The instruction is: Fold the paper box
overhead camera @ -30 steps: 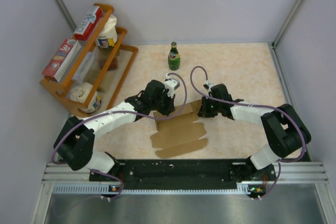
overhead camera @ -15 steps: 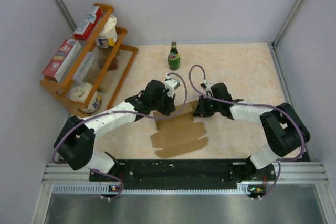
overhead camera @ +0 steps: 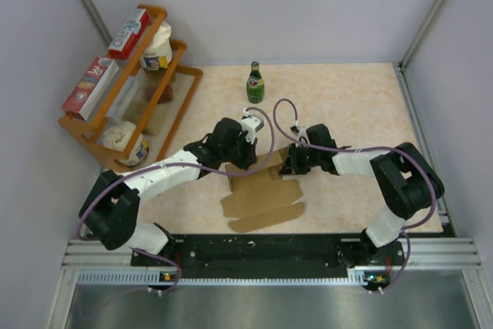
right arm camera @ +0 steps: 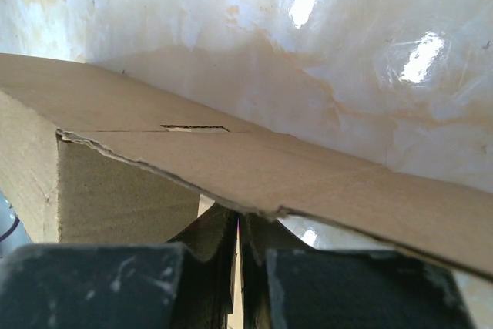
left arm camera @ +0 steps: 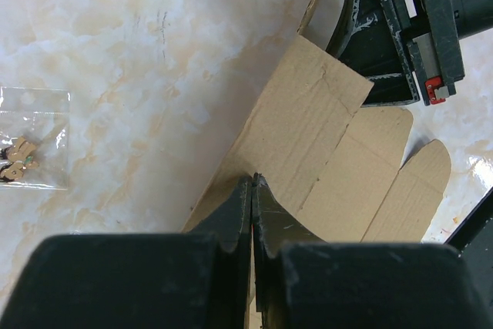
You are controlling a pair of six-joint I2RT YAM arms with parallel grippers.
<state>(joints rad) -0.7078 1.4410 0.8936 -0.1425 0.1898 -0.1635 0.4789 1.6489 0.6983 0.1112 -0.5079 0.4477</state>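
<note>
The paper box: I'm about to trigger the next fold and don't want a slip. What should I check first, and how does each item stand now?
1. Left gripper holding the paper box: not ok, jaws shut empty against its panel.
2. Right gripper holding it: not ok, jaws shut empty against the raised flap, tips partly hidden by the flap.
3. Far panel lifted: ok, it stands up off the table in the right wrist view.
4. Near flaps folded: not ok, they lie flat.
5. Green bottle out of the way: ok, upright and apart, farther back.
6. Small clear bag out of the way: ok, apart from the cardboard.
</note>
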